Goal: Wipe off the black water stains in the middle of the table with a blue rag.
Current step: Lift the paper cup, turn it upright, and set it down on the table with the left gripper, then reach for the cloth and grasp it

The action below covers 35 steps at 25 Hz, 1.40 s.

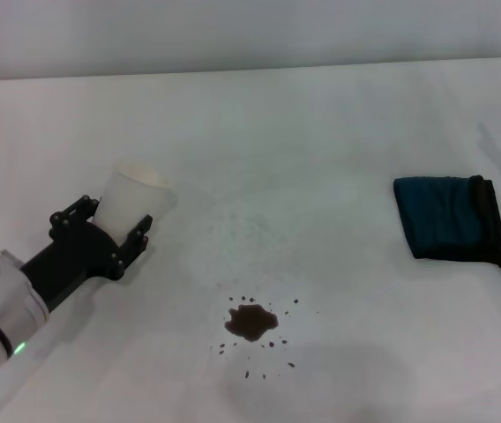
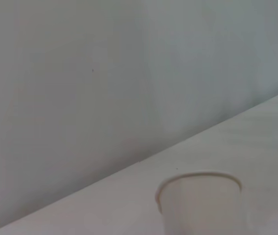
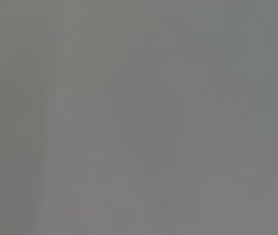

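On the bench (image 1: 321, 141), the left tool (image 1: 114, 231) grips 1 white paper cup (image 1: 127, 201), tipped over at the left; its contents cannot be seen. The black water stains (image 1: 251, 322) sit mid-bench. The blue rag (image 1: 449, 218) lies well apart, right.

The light is soft and even, and it seems to come from above. The table (image 1: 321, 132) looks bright and pale, almost washed out, with no strong glare. Shadows are weak: a faint grey one lies beside the paper cup (image 1: 127, 198), and another one near the blue rag (image 1: 449, 218) at the far right. The black water stains (image 1: 250, 322) stay sharp and dark. In the left wrist view the cup (image 2: 200, 203) is a little blurred. The right wrist view shows only flat, dull grey.
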{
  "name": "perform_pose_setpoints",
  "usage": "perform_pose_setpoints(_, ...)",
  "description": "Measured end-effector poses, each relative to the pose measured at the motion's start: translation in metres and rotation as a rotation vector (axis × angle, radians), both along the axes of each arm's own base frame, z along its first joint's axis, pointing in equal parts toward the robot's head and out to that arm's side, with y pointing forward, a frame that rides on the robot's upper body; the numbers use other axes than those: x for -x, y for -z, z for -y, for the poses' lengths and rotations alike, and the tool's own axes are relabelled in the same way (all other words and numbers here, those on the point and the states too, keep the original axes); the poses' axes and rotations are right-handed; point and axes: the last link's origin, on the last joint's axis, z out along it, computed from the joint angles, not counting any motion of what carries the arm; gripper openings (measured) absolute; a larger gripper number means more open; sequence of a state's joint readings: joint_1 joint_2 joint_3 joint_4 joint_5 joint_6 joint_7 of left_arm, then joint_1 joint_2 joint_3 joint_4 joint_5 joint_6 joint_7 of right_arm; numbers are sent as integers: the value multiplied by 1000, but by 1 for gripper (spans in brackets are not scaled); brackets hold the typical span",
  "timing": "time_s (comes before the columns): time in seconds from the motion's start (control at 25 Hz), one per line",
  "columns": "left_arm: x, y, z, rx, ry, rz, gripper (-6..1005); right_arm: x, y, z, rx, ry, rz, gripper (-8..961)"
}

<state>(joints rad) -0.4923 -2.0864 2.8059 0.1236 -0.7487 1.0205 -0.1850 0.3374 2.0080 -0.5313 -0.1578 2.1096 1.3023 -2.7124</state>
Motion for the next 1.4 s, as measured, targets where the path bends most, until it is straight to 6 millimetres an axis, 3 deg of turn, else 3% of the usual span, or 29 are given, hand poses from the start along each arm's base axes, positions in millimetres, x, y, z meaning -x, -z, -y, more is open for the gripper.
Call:
perform_pose_setpoints(0.52, 17, 2, 27, -3, -76, 34, 615, -4, 1, -3, 15, 34, 12, 872)
perform_pose_setpoints(1.2, 20, -2, 32, -33, -92, 66, 652, -9, 5, 0, 35, 57, 21, 872)
perform_pose_setpoints(1.32, 21, -2, 34, -34, -96, 70, 879, -10, 4, 1, 33, 60, 20, 872)
perform_pose_setpoints(1.4, 22, -2, 36, -34, -102, 72, 880, -10, 4, 1, 32, 59, 21, 872)
